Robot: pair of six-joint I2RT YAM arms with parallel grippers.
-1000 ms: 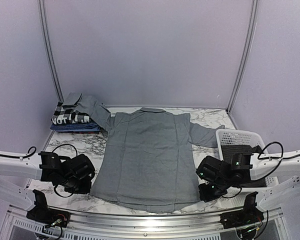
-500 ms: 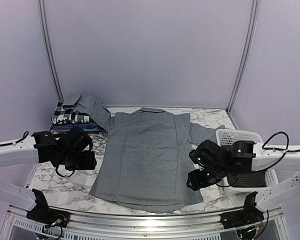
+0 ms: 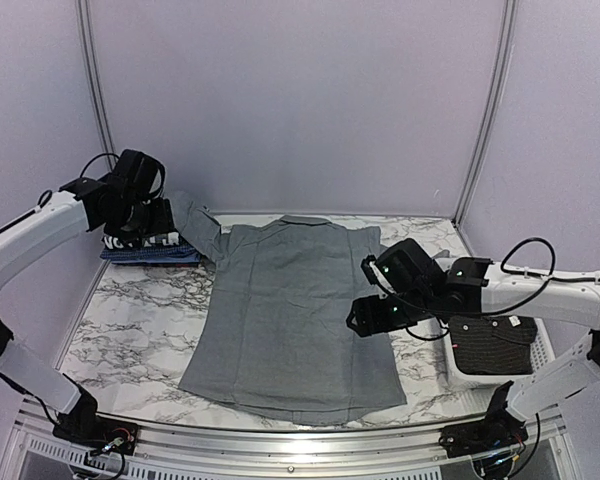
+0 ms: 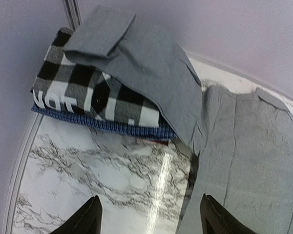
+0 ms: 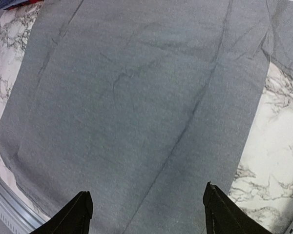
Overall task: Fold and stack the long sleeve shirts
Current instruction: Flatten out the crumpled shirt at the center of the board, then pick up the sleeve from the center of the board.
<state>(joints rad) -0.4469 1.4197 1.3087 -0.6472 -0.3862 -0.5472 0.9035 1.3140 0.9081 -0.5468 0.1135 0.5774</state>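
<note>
My left gripper (image 3: 145,205) hangs at the far left corner of the marble table (image 3: 140,320), above the folded pile. In its wrist view the fingers (image 4: 88,219) stand wide apart with nothing between them, only bare marble below. The pile sits against the back-left edge: the black-and-white checked shirt (image 4: 83,83) lies on top with white letters along its near fold, and the blue shirt (image 4: 102,124) lies flat under it.

Draped over that pile is the left sleeve (image 4: 151,83) of the grey shirt (image 3: 295,310). It runs up from the shoulder and across the checked cloth, with its cuff (image 4: 100,29) doubled back at the far end. The grey shirt's body lies spread flat in the middle of the table, collar toward the back wall and hem toward my bases, with a few light creases running lengthwise.

My right gripper (image 3: 365,315) hovers over the right half of that body, near its side edge. Its jaws are also parted wide and empty — the wrist view shows only grey cloth between the two fingertips (image 5: 80,214).

The shirt's other sleeve (image 3: 410,268) reaches out toward the white basket (image 3: 480,268) at the right edge, and its end lies just beside the rim. Inside the basket lies a dark charcoal cloth (image 3: 495,345) — I cannot tell its shape.
</note>
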